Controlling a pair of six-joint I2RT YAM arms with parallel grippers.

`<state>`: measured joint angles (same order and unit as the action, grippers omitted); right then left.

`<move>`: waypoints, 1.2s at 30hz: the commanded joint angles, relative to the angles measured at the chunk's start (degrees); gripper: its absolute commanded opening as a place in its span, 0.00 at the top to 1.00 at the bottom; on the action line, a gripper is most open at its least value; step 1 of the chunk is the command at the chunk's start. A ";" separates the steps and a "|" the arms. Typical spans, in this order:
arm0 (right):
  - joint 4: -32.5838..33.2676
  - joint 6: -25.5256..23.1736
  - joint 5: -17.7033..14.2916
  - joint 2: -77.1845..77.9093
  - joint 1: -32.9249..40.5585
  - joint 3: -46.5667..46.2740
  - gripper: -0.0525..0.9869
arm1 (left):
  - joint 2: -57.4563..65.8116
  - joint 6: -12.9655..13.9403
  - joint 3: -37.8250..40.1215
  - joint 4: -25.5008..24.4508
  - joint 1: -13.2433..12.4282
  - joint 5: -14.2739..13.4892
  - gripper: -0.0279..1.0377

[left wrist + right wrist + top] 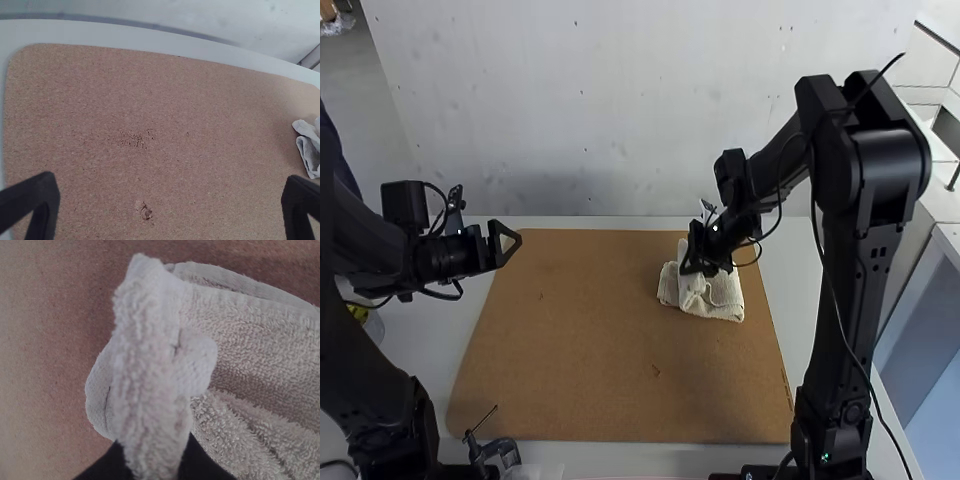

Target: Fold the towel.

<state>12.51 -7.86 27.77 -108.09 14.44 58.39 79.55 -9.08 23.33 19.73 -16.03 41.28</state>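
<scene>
Towel [724,304] on brown board [580,340], right-hand part, toward far edge; board lies on pale surface [445,330]. Towel lies layered and rumpled, a ridge of it standing up. Right gripper [696,268] at the towel: fingers clenched on that raised ridge, cloth pinched between them. Left gripper [512,245] near board's far left corner, well apart from towel; fingers spread wide, nothing between them.

The pale table [432,335] carries a flat brown board [560,340] with rounded corners. On the board, toward two o'clock from its middle, lies the towel [725,300], layered and rumpled. A small dark mark [656,370] shows on the board toward five o'clock.
</scene>
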 commanded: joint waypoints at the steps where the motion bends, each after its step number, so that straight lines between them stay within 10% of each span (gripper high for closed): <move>1: -0.65 -2.07 -0.17 -1.51 2.00 3.66 0.89 | 0.08 0.12 -0.48 0.84 -0.84 1.61 0.03; 4: -0.65 -2.51 -0.26 -3.09 2.97 5.15 0.87 | 0.17 0.12 -0.57 0.84 -1.46 2.32 0.03; 9: -0.74 -2.16 -1.05 -5.46 4.64 5.59 0.04 | 0.26 0.20 -0.66 0.93 -1.99 2.67 0.03; 28: 9.64 -2.34 -0.87 9.57 1.65 13.86 0.02 | -0.27 0.03 -1.27 1.10 -1.63 2.76 0.03; 36: 7.61 -1.20 -0.70 15.54 1.21 0.58 0.02 | -1.77 0.12 -1.18 1.10 -2.60 3.55 0.03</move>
<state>21.23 -9.76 26.98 -92.64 16.05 62.89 79.55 -9.08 22.31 20.43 -18.02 43.55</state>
